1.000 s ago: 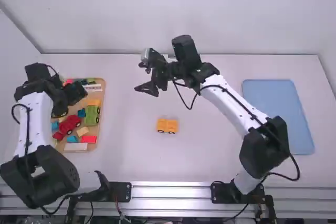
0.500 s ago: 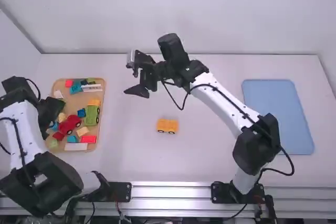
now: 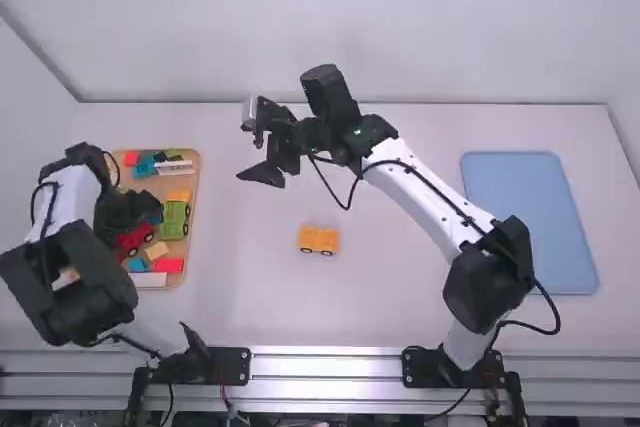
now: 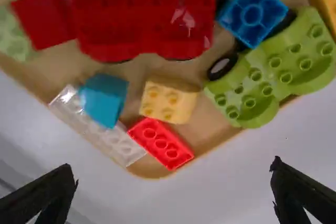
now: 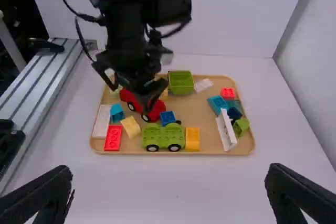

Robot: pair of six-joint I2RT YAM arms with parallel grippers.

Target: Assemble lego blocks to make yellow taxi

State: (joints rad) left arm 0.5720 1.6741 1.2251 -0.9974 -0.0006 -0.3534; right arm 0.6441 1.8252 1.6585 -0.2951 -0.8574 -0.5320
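Left gripper (image 4: 172, 164): spread wide, empty, over the tray (image 4: 207, 129). Align squarely with the pale yellow brick (image 4: 167, 102) below, clear of the adjacent red brick (image 4: 160, 143). Right gripper (image 5: 168, 167), to its right: likewise spread, empty. Yellow wheeled base (image 3: 319, 239): farther right.

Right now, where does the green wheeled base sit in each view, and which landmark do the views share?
High view: green wheeled base, inside the tray, by its right edge.
Left wrist view: green wheeled base, beside the small blue block.
Right wrist view: green wheeled base, between pale yellow block and orange block.
Shared landmark: long red brick.
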